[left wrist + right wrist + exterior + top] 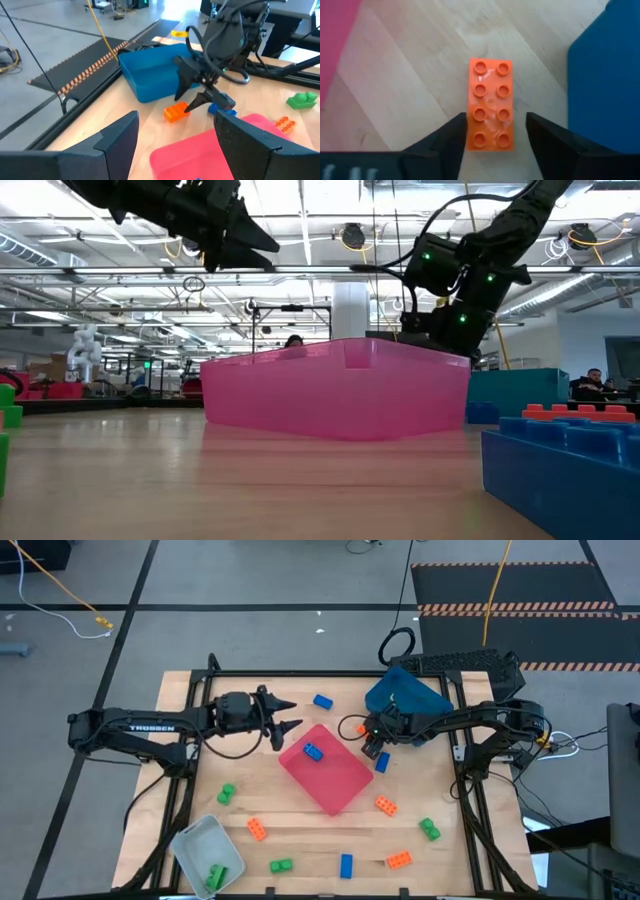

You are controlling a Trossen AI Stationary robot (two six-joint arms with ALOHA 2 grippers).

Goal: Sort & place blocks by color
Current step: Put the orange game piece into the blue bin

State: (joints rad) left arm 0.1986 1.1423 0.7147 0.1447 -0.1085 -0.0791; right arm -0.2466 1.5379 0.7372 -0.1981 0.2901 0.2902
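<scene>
An orange block [491, 102] lies studs up on the wood between the pink tray [325, 768] and the blue tray [405, 695]. My right gripper [495, 137] is low over it, open, with a finger on each side of the block's end. In the high view this gripper [372, 743] shows just right of the pink tray. One blue block [314, 751] lies in the pink tray, and a green one [215, 877] in the grey tray [200, 840]. My left gripper [287, 718] hangs open and empty above the table, left of the pink tray's far corner. My right gripper has one finger [452, 137] right at one long side of the orange block [469, 135], near its end; whether it touches, I cannot tell. The other finger [542, 140] stands apart from the opposite side. The fingers slant down from above. The block lies flat on the table.
Loose blocks lie about: blue [322, 701] at the far side, blue [381, 762] beside the right gripper, orange [386, 804], green [429, 829], orange [399, 860], blue [346, 865], green [281, 865], orange [257, 829], green [226, 794]. The blue tray stands close behind the right gripper.
</scene>
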